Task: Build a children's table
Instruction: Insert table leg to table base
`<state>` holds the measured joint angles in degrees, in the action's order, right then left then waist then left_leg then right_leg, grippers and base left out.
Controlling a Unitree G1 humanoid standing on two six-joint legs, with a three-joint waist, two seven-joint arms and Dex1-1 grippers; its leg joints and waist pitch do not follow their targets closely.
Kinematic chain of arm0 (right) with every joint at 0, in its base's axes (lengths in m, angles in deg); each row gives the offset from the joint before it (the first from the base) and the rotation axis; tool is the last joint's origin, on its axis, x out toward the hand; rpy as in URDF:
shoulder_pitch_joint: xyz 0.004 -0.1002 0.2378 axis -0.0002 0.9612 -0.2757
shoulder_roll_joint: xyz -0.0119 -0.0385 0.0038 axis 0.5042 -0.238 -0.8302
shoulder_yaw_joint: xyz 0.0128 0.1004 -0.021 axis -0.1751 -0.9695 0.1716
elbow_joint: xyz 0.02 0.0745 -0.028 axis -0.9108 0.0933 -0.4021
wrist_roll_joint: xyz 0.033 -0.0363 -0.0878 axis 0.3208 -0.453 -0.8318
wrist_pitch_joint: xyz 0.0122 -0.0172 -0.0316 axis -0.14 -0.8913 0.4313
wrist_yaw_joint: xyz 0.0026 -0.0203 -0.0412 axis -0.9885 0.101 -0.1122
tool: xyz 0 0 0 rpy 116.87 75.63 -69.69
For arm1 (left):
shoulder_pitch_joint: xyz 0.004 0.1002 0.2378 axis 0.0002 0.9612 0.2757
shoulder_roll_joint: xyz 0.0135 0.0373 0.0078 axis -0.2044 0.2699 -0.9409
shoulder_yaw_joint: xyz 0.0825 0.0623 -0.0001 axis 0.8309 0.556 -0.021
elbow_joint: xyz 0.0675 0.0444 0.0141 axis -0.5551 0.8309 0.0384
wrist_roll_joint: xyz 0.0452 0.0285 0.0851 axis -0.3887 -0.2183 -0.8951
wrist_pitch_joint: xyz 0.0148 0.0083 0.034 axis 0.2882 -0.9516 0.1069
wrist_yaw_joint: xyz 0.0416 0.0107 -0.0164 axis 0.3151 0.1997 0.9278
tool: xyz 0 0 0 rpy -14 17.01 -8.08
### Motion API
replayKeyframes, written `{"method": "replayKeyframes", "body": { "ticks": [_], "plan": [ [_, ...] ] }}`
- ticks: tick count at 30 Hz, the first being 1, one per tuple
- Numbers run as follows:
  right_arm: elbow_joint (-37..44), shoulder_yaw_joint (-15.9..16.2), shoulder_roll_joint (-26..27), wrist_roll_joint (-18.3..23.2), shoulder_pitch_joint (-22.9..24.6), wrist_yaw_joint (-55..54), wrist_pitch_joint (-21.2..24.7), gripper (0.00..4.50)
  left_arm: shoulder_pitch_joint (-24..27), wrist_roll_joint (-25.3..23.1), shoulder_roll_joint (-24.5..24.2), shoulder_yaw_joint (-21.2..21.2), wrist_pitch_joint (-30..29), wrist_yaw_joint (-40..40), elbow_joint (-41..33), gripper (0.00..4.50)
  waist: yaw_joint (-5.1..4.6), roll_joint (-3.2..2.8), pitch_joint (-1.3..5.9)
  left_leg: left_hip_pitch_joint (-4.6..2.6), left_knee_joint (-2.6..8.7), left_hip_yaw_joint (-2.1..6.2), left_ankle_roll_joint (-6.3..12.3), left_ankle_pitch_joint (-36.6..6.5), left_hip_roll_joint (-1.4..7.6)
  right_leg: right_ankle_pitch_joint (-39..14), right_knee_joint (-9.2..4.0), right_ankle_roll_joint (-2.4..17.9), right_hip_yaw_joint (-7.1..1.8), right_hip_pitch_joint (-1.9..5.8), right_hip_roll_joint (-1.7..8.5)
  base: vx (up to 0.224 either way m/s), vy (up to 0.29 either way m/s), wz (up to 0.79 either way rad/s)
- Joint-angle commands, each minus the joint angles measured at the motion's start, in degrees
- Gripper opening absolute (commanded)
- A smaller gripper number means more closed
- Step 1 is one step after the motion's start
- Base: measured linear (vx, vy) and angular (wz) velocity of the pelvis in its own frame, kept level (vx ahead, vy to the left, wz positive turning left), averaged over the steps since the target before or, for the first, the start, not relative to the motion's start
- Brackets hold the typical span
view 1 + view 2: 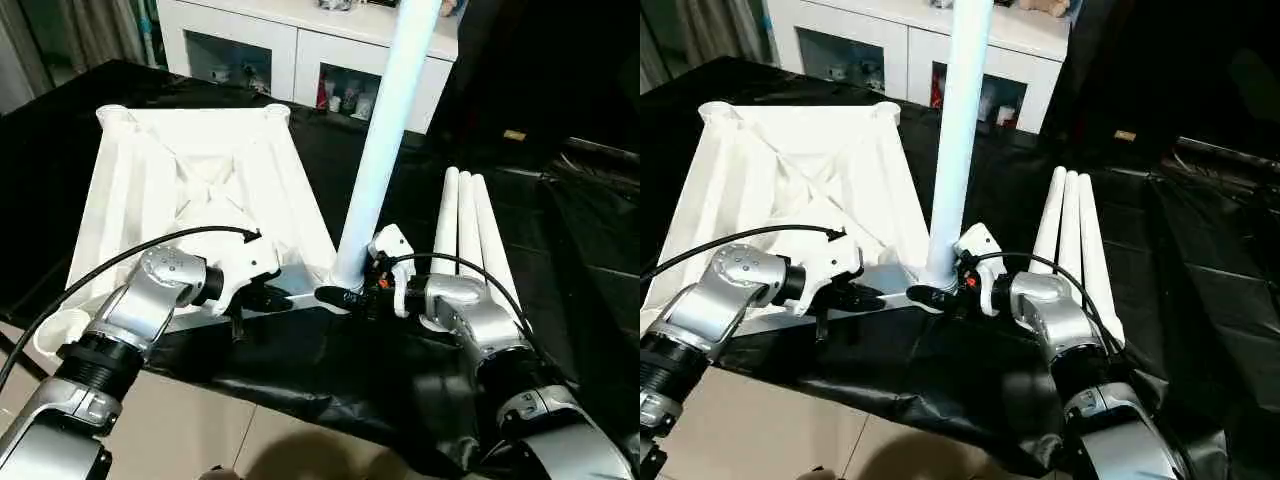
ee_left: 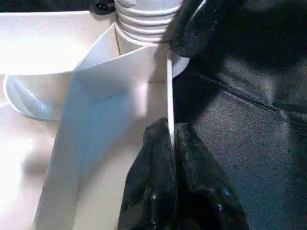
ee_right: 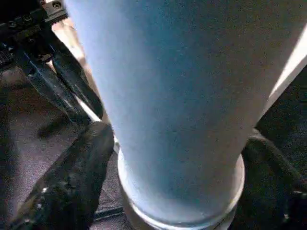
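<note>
Left claw (image 1: 262, 298) pinches the white table's (image 1: 200, 180) edge at lower centre; right claw (image 1: 345, 297) straddles the upright leg (image 1: 385, 150), three legs (image 1: 470, 235) right.

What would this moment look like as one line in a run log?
stage: first leg upright in tabletop corner | left gripper: pinching tabletop edge | right gripper: around leg base | spare legs: three beside

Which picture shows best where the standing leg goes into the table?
The left wrist view: the leg's ribbed end sits in the corner socket, close up. The right wrist view shows the leg's base between the right gripper fingers. The eye views show the leg with its top cut off, the joint partly hidden.
</note>
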<state>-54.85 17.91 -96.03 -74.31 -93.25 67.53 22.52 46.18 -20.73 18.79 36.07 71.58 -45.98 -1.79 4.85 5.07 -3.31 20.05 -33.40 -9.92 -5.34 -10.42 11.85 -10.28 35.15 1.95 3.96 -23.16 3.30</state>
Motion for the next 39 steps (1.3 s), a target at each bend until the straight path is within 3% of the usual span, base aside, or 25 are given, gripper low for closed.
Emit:
{"method": "replayKeyframes", "body": {
  "ticks": [1, 5, 11, 16, 19, 20, 22, 24, 25, 26, 28, 31, 32, 34, 36, 38, 39],
  "plan": [
    [1.1, 0.3, -0.6, -0.8, 0.3, 0.6, 0.8, 3.35, 0.3, 0.5, 0.4, 2.1, 0.7, -1.8, -1.3, 0.0, -0.22, -1.52, 3.66, -0.49, 4.12, 0.34, -0.87, -11.8, 1.82, -11.6, -3.86, 10.7, -3.21, 2.9, 4.71, 0.0, 0.0, 0.0],
    [1.9, 0.4, -1.1, -0.5, 0.5, 1.0, 1.5, 3.04, 0.4, 0.5, 0.1, 1.7, 0.5, -2.4, -1.6, 0.0, -0.22, -1.67, 3.77, -0.48, 4.07, 0.32, -0.64, -10.5, 1.82, -8.1, -3.45, 11.6, -3.12, 3.01, 4.54, 0.0, 0.0, 0.0],
    [1.7, 0.1, -0.9, -0.4, 1.0, 0.6, 1.3, 2.79, 0.6, 0.5, -0.3, 1.8, 0.7, -3.1, -1.3, 0.0, -0.12, -1.65, 3.69, -0.48, 4.07, 0.28, -0.77, -11.6, 1.74, -10.0, -3.73, 11.3, -3.17, 3.06, 4.65, 0.0, 0.0, 0.0],
    [-0.6, -1.6, 1.2, -0.6, 1.3, -5.1, 0.6, 2.76, 0.7, 0.2, 0.2, 1.7, 0.2, -2.5, -0.9, 0.0, -0.24, -2.04, 3.64, -0.63, 4.19, 0.38, -1.47, -12.8, 1.75, -10.8, -3.84, 11.1, -3.15, 2.9, 4.6, 0.0, 0.0, 0.0],
    [-3.3, -3.4, 2.9, -0.9, 0.3, -11.6, 0.6, 2.75, -0.7, -0.4, 2.4, 0.6, -0.6, 1.9, 1.6, 0.0, -0.57, -2.12, 3.45, -0.82, 4.26, 0.42, -2.33, -15.2, 1.7, -15.2, -4.31, 10.4, -3.15, 2.6, 4.66, 0.0, 0.0, 0.0],
    [-4.7, -4.2, 3.8, -1.0, -0.2, -14.8, 0.4, 2.75, -1.6, -0.8, 3.8, -0.1, -0.9, 4.7, 3.3, 0.0, -0.61, -2.5, 3.36, -0.92, 4.25, 0.54, -2.65, -16.5, 1.64, -17.6, -4.55, 10.0, -3.12, 2.5, 4.7, 0.0, 0.0, 0.0],
    [-5.9, -5.0, 4.5, -1.1, -0.7, -17.8, 0.1, 2.75, -2.5, -1.2, 5.0, -0.6, -1.3, 7.3, 4.9, 0.0, -0.74, -2.3, 3.35, -0.95, 4.28, 0.62, -2.78, -17.5, 1.62, -19.6, -4.78, 9.4, -3.06, 2.47, 4.7, 0.0, 0.0, 0.0],
    [-12.8, -10.2, 8.3, -0.2, -3.9, -35.7, -0.7, 2.75, -7.6, -2.1, 12.2, -3.8, -1.7, 21.0, 14.5, 0.0, -1.12, -2.51, 3.26, -1.1, 4.08, 0.6, -3.32, -17.8, 1.31, -23.2, -5.3, 8.4, -3.03, 1.96, 4.68, 0.0, 0.0, 0.0],
    [-13.7, -10.9, 8.8, 0.0, -4.4, -38.0, -0.9, 2.75, -8.4, -1.9, 13.3, -4.4, -1.4, 22.7, 15.7, 0.0, -0.95, -2.32, 3.39, -1.58, 3.77, 0.7, -3.42, -18.5, 1.16, -25.3, -5.45, 7.7, -2.83, 1.8, 4.72, 0.0, 0.0, 0.0],
    [-13.9, -11.1, 8.9, 0.1, -4.4, -38.5, -0.9, 2.75, -8.5, -1.8, 13.5, -4.5, -1.4, 23.0, 16.0, 0.0, -0.82, -2.13, 3.28, -1.26, 3.74, 0.52, -2.44, -17.9, 1.06, -26.0, -5.84, 7.0, -2.87, 1.92, 4.87, 0.0, 0.0, 0.0],
    [-16.1, -12.4, 10.4, 0.4, -5.7, -43.9, -2.3, 2.75, -10.8, -0.4, 17.2, -6.8, -0.5, 27.7, 19.7, 0.0, -0.76, -2.45, 3.31, -0.76, 3.86, 0.49, -1.68, -16.3, 1.11, -25.1, -5.86, 6.3, -2.96, 2.07, 4.78, 0.0, 0.0, 0.0],
    [-18.0, -13.4, 12.2, 0.3, -7.0, -49.7, -4.1, 2.75, -13.3, -2.3, 19.6, -6.3, 1.6, 33.5, 24.4, 0.0, -0.16, -2.51, 3.56, -0.6, 3.78, 0.38, -0.94, -13.9, 1.03, -22.2, -5.43, 6.3, -2.98, 2.32, 4.74, 0.0, 0.0, 0.0],
    [-18.4, -13.4, 12.8, 0.2, -7.4, -50.4, -4.5, 2.75, -13.8, -2.9, 20.0, -6.0, 2.0, 34.7, 25.4, 0.0, 0.02, -2.84, 3.69, -0.64, 3.72, 0.27, -0.77, -13.0, 1.08, -20.0, -5.24, 6.7, -3.1, 2.18, 4.73, 0.0, 0.0, 0.0],
    [-18.7, -13.4, 13.4, 0.2, -7.8, -50.6, -4.8, 2.75, -14.2, -3.4, 20.1, -5.5, 2.4, 35.1, 26.1, 0.0, -0.01, -2.86, 3.8, -0.45, 3.73, 0.2, -0.41, -12.4, 1.0, -17.8, -4.99, 7.1, -3.07, 2.4, 4.51, 0.0, 0.0, 0.0],
    [-18.7, -12.9, 14.0, -0.3, -8.2, -50.4, -5.2, 2.75, -14.5, -3.9, 20.1, -5.1, 2.7, 35.3, 26.5, 0.0, 0.11, -3.01, 3.98, 0.01, 3.65, 0.14, 0.59, -9.7, 1.04, -12.2, -4.32, 8.5, -3.07, 2.85, 4.62, 0.0, 0.0, 0.0],
    [-19.6, -13.1, 14.7, -0.6, -8.9, -49.7, -6.8, 2.75, -15.3, -4.6, 20.2, -4.9, 4.1, 35.1, 28.4, 0.0, 0.09, -2.97, 4.07, 0.09, 3.61, 0.08, 1.04, -9.1, 0.97, -10.9, -4.2, 9.0, -3.04, 2.98, 4.59, 0.0, 0.0, 0.0],
    [-19.9, -13.3, 15.0, -0.5, -9.1, -49.1, -7.5, 3.31, -15.6, -4.8, 20.2, -4.9, 4.6, 34.9, 29.1, 0.0, 0.11, -3.1, 4.05, -0.02, 3.64, 0.08, 1.12, -9.5, 0.99, -11.4, -4.3, 9.0, -3.03, 2.97, 4.66, 0.0, 0.0, 0.0]
  ]
}}
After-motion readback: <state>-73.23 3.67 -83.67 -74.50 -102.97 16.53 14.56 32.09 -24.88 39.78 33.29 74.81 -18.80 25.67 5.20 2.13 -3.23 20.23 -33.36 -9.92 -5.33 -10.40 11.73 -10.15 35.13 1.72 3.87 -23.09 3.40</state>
